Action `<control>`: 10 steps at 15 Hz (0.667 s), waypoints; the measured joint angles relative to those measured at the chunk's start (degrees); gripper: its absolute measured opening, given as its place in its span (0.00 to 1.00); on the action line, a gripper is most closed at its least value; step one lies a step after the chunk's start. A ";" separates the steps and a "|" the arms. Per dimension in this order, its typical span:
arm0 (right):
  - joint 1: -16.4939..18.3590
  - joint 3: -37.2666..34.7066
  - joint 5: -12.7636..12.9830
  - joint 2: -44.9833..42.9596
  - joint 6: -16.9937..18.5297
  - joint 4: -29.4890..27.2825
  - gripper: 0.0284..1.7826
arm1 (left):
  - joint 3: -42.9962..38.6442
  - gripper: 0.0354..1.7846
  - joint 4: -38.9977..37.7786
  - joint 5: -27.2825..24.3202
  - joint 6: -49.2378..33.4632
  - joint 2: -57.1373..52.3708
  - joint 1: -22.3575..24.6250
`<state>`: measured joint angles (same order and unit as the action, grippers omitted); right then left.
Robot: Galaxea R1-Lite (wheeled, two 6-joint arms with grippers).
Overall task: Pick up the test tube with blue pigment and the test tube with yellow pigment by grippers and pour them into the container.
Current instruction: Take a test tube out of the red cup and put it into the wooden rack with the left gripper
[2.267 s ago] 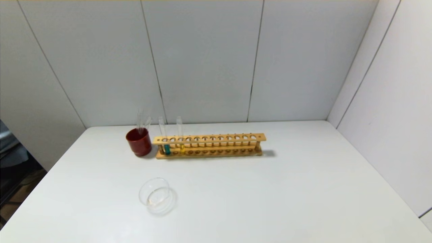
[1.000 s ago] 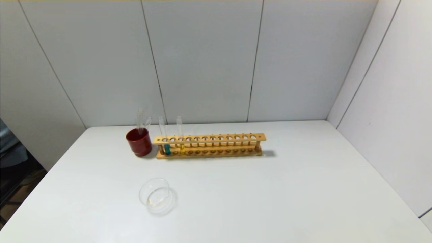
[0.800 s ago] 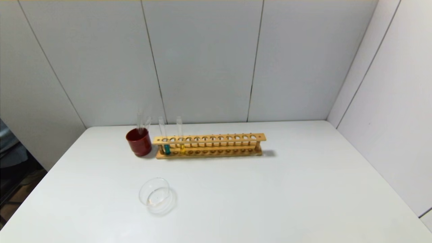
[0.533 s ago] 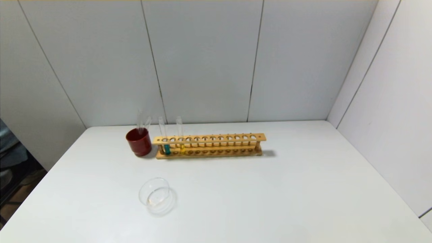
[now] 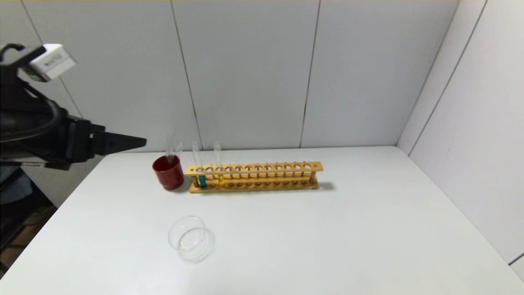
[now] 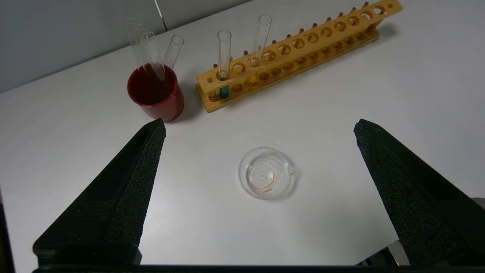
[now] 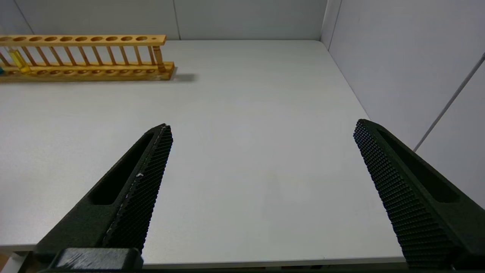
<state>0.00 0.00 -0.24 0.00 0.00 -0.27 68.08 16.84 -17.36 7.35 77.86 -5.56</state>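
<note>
The test tube with blue pigment [image 5: 202, 179] stands upright at the left end of the wooden rack [image 5: 262, 168]. The test tube with yellow pigment [image 5: 221, 179] stands two holes to its right. The container [image 5: 189, 239], a clear glass dish, sits on the table in front of them, nearer to me. My left gripper [image 5: 139, 142] hangs high at the left, above the table's left edge, well apart from the tubes. In the left wrist view the left gripper [image 6: 259, 127] is open and empty, pointing towards the container [image 6: 265, 178]. My right gripper [image 7: 261, 127] is open and empty over the table's near right part.
A dark red cup [image 5: 168, 174] with clear empty tubes leaning in it stands just left of the rack. The white table [image 5: 348, 237] is walled by grey panels behind and to the right. The rack's other holes are empty.
My left arm has come into the head view from the left, high up. Before now no arm showed there. Tubes, rack, cup and dish have not moved.
</note>
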 joint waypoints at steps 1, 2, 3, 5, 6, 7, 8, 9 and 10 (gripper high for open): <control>0.00 0.00 0.00 0.00 0.00 0.00 0.98 | 0.93 0.98 -1.71 1.00 -0.88 4.06 -0.72; 0.00 0.00 0.00 0.00 0.00 0.00 0.98 | 1.65 0.98 -4.11 2.43 -1.95 8.17 -1.44; 0.00 0.00 0.00 0.00 0.00 0.00 0.98 | 2.11 0.98 -6.51 3.63 -3.22 11.74 -2.07; 0.00 0.00 0.00 0.00 0.00 0.00 0.98 | 2.58 0.98 -11.02 5.24 -6.14 18.20 -3.10; 0.00 0.00 0.02 0.00 0.00 0.00 0.98 | 2.69 0.98 -12.68 5.62 -7.02 20.83 -3.39; 0.00 0.00 0.00 0.00 0.00 0.00 0.98 | 2.78 0.98 -14.17 6.06 -7.57 23.16 -3.54; 0.00 0.00 0.00 0.00 0.00 0.00 0.98 | 2.86 0.98 -15.79 6.70 -8.12 25.42 -3.62; 0.00 0.00 0.02 0.00 0.00 0.00 0.98 | 3.02 0.98 -17.05 7.39 -8.42 27.26 -3.72; 0.00 0.00 0.02 0.00 0.00 0.00 0.98 | 3.38 0.98 -17.80 7.66 -8.69 28.89 -3.75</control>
<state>0.00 0.00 -0.22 0.00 0.00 -0.27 71.46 -0.96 -9.70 -1.34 106.75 -9.31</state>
